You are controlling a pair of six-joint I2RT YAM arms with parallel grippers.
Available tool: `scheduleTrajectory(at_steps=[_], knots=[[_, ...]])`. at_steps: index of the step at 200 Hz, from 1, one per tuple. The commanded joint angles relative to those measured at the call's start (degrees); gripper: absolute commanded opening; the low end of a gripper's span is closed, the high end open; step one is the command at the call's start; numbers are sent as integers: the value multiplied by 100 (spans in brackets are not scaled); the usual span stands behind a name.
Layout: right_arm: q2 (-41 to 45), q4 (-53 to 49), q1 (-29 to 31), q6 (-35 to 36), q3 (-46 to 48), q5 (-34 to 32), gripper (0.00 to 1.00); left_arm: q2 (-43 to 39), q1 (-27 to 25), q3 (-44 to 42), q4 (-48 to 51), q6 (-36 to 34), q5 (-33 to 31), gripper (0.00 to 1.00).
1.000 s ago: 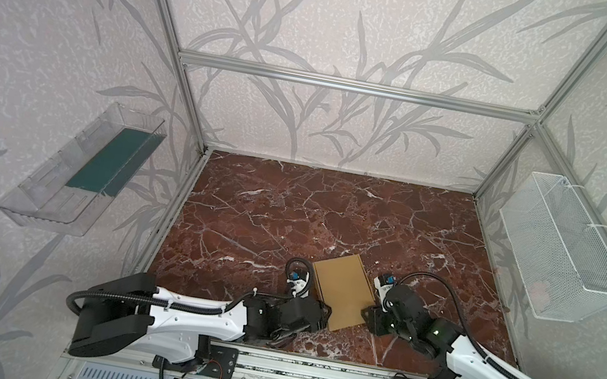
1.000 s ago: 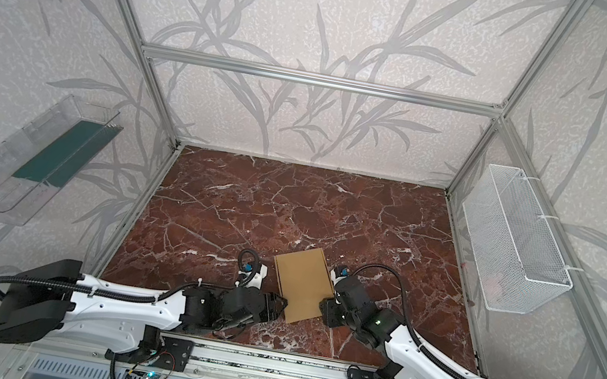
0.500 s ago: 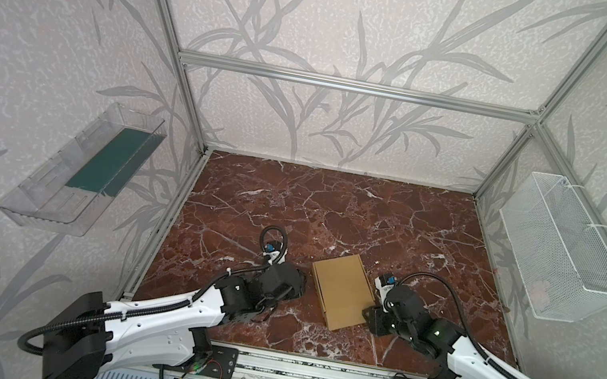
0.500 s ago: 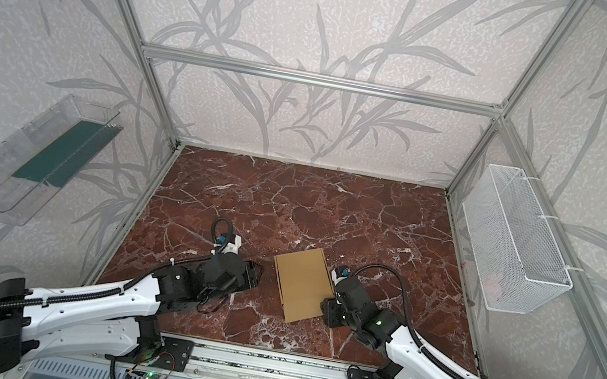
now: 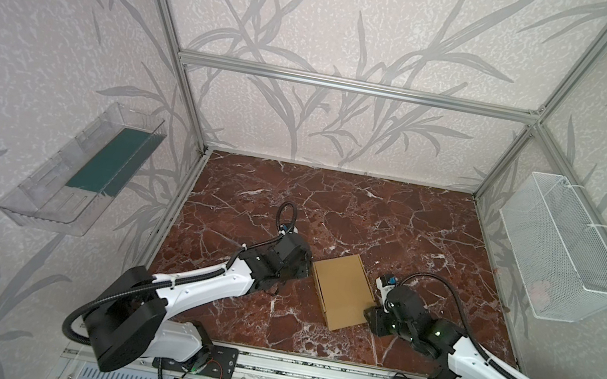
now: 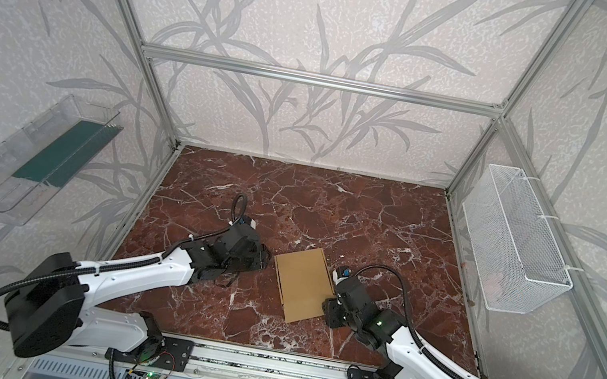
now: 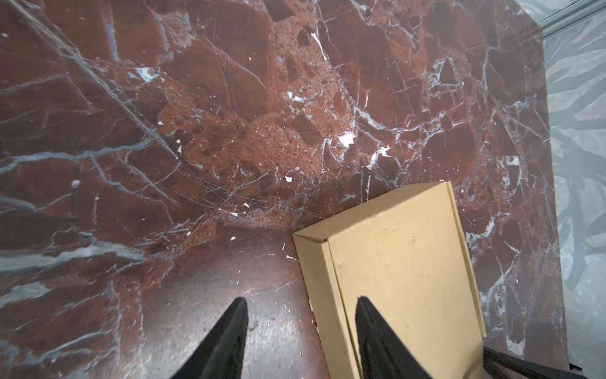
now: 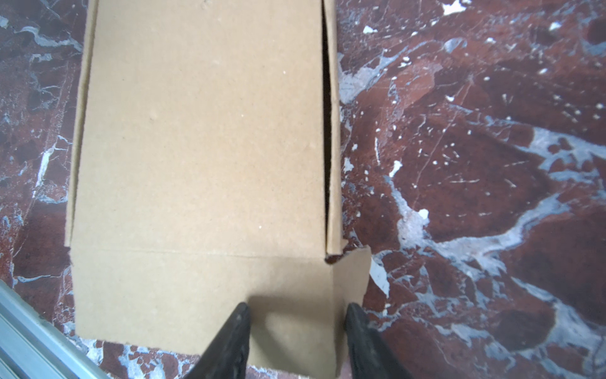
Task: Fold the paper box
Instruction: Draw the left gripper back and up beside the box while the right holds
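Observation:
The paper box [image 5: 343, 290] [image 6: 304, 283] is a plain tan cardboard shape lying closed and flat on the red marble table [image 5: 331, 212], near the front middle. My left gripper [image 5: 307, 270] [image 6: 264, 260] is at its left edge. In the left wrist view this gripper [image 7: 300, 299] is open, one finger over the box top [image 7: 403, 269] and the other over bare marble. My right gripper [image 5: 372, 314] [image 6: 327, 308] is at the box's right front corner. In the right wrist view it [image 8: 296, 305] is open, both fingers over the box's end panel [image 8: 196, 288] beside a small side tab [image 8: 352, 275].
A clear plastic tray [image 5: 86, 169] with a green insert hangs on the left wall. On the right wall hangs a white wire basket [image 5: 560, 252]. An aluminium rail [image 5: 304, 368] runs along the table's front edge, with frame posts at the back corners.
My left arm drew away from the box's front left, swung out to the left, then came back to the box's left edge farther from the front. The right arm has hardly moved.

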State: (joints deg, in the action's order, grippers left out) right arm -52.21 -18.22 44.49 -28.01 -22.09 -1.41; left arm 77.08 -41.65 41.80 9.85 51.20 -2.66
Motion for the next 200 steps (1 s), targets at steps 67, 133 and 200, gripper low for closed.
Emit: scheduleTrajectory(at_steps=[67, 133, 200], knots=[[-70, 20, -28, -35, 11, 29, 45, 793, 395, 217, -1403, -290, 794, 55], [-62, 32, -37, -38, 29, -33, 43, 1665, 658, 608, -1551, -290, 1317, 55], [-62, 62, -37, -55, 46, -8, 41, 2271, 904, 967, -1560, -329, 1799, 54]])
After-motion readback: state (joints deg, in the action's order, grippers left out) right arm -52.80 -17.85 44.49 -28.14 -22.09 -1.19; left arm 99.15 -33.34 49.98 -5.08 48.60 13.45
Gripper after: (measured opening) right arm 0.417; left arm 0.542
